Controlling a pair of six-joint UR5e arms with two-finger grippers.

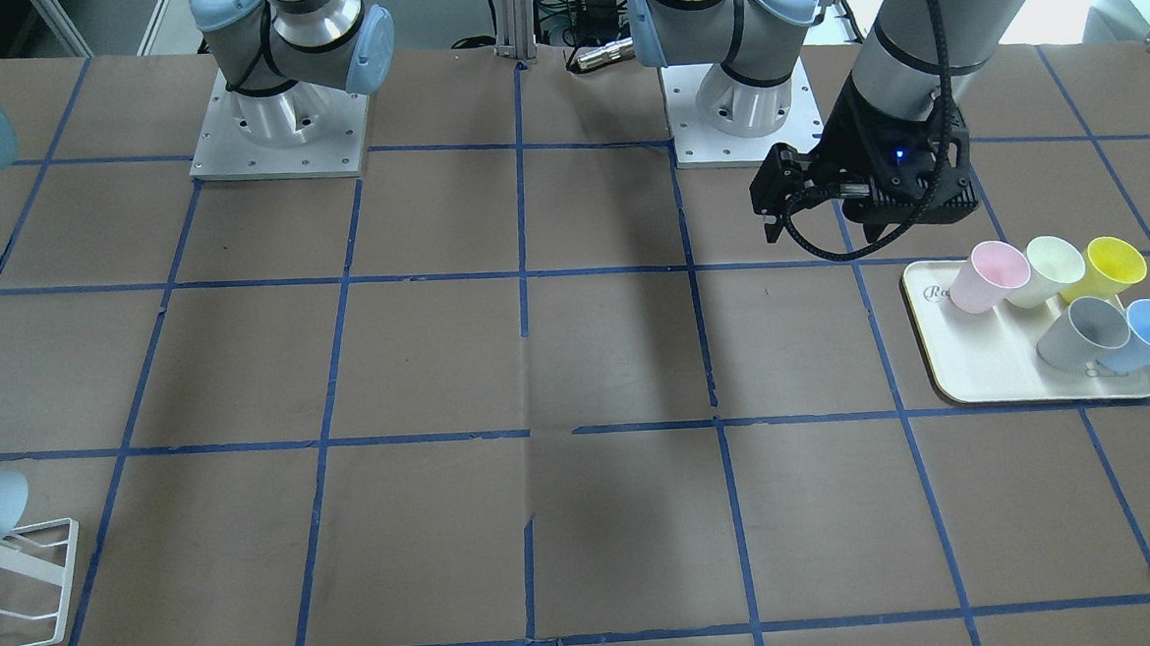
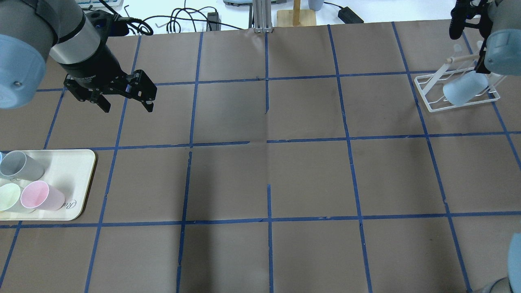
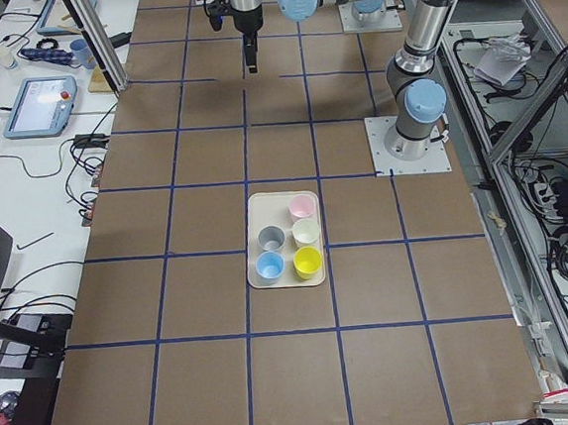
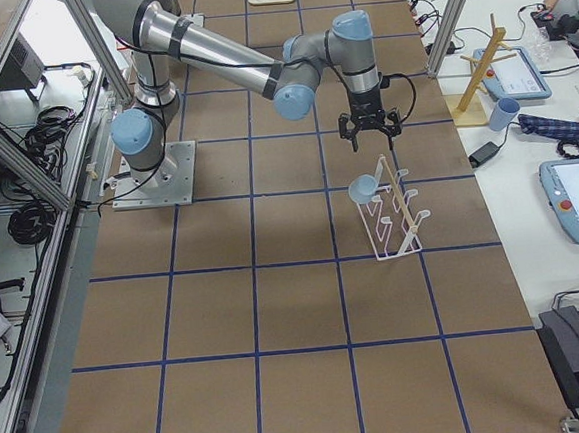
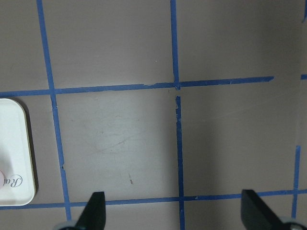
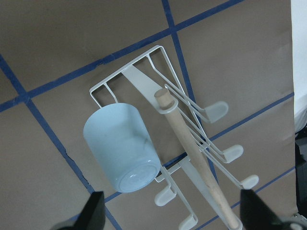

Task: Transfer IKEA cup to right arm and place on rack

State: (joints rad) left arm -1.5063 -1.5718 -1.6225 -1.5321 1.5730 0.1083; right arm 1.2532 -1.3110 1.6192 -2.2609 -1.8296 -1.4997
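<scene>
The pale-blue IKEA cup (image 6: 122,146) hangs mouth-down on a prong of the white wire rack (image 6: 192,122) beside its wood-tipped peg (image 6: 192,158). It also shows in the overhead view (image 2: 464,87), on the rack (image 2: 427,95) at the far right. My right gripper (image 6: 175,215) is open and empty, above the rack and clear of the cup; it also shows in the right exterior view (image 4: 371,138). My left gripper (image 2: 128,106) is open and empty above the bare table, away from the tray.
A cream tray (image 1: 991,370) on the robot's left holds a second blue cup (image 1: 1146,332), a grey cup (image 1: 1082,331), a pink cup (image 1: 986,277), a pale-green cup (image 1: 1045,269) and a yellow cup (image 1: 1113,265). Brown paper with blue tape lines covers the table.
</scene>
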